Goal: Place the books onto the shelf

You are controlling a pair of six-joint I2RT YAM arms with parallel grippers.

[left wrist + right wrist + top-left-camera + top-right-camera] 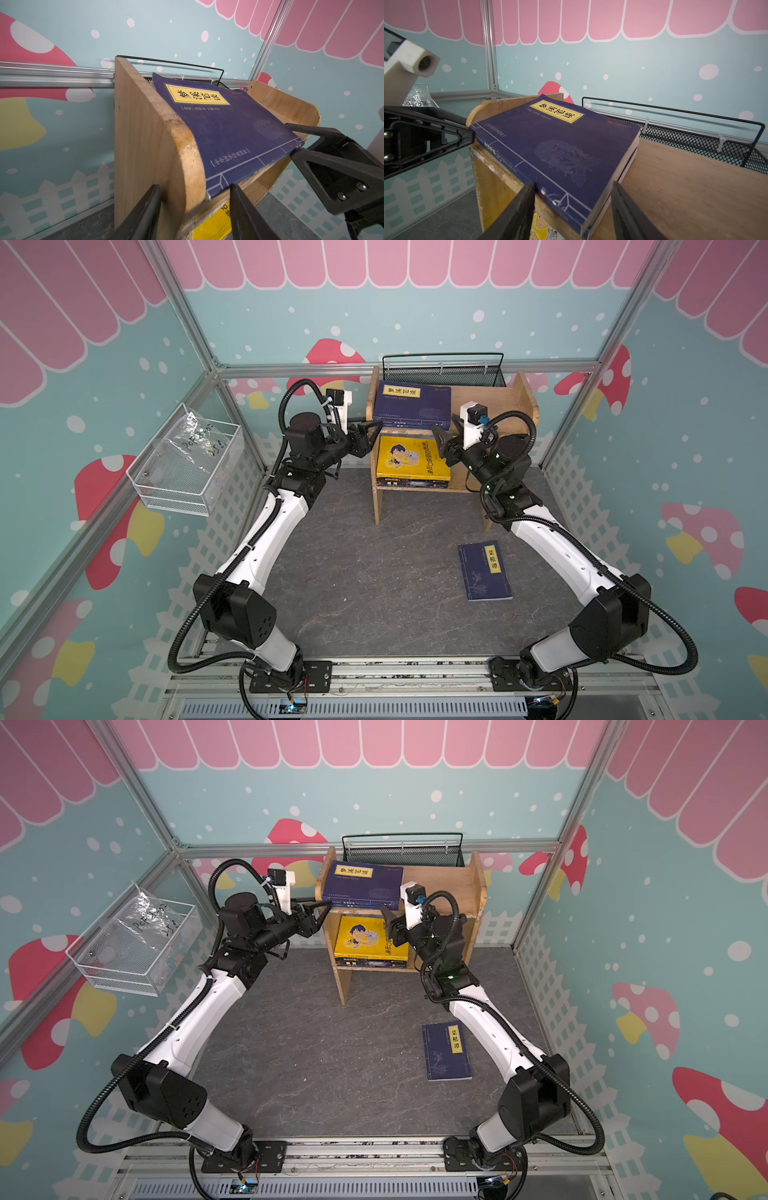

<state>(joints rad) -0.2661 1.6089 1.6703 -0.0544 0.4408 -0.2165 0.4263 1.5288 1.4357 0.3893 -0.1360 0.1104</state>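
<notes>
We see both grippers at the shelf's upper tier, around the top navy book.
The left gripper stands with jaws apart astride the side panel and that book's corner. The right gripper straddles its other front corner. We cannot tell whether either presses. A yellow book tops the lower tier, and a loose navy book lies on the table.

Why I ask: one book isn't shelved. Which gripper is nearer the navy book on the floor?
Right. The right gripper is at the front of the shelf, on the side of the navy book; the left gripper is at its left panel.
</notes>
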